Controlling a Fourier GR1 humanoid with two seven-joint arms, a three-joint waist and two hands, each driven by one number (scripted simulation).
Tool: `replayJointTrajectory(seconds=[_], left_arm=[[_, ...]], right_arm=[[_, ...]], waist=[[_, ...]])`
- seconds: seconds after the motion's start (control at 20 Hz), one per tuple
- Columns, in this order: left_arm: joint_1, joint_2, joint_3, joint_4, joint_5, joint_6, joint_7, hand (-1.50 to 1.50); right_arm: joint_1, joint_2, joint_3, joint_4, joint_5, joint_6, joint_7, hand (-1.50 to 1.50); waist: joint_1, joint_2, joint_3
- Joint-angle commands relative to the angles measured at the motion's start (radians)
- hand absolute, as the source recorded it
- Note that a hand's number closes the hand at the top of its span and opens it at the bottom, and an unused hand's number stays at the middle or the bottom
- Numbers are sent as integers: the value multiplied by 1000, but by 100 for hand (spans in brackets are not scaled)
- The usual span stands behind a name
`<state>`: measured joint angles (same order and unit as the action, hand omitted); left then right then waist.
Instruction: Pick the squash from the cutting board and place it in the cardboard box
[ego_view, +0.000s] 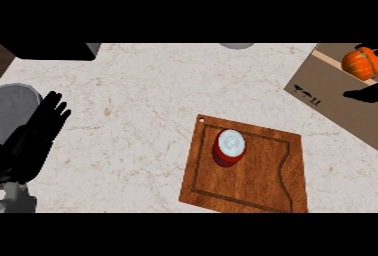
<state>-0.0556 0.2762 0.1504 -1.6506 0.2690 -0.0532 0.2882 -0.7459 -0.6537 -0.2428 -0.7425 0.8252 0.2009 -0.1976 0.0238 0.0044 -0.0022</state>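
Squash (360, 61) is above cardboard box (325, 82), placement not yet done; right hand (365, 94) alongside, grip unreadable; left hand (44, 122) rests aside, fingers (53, 103) straight.

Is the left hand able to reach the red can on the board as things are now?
Probably yes. The left hand rests open at the left edge, and only bare counter lies between it and the can on the board.
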Motion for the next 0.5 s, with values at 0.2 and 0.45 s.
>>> replayJointTrajectory(seconds=[0.2, 0.45], left_arm=[[-3, -19, 4, 45, -16, -6, -40, 0], [-17, -10, 22, 66, -11, -6, -35, 0]], right_arm=[[-3, 39, -147, 117, -145, -104, -175, -150], [-55, 54, -314, 134, -318, -83, -116, -150]], waist=[[-12, 1, 4], [-24, -1, 3]])
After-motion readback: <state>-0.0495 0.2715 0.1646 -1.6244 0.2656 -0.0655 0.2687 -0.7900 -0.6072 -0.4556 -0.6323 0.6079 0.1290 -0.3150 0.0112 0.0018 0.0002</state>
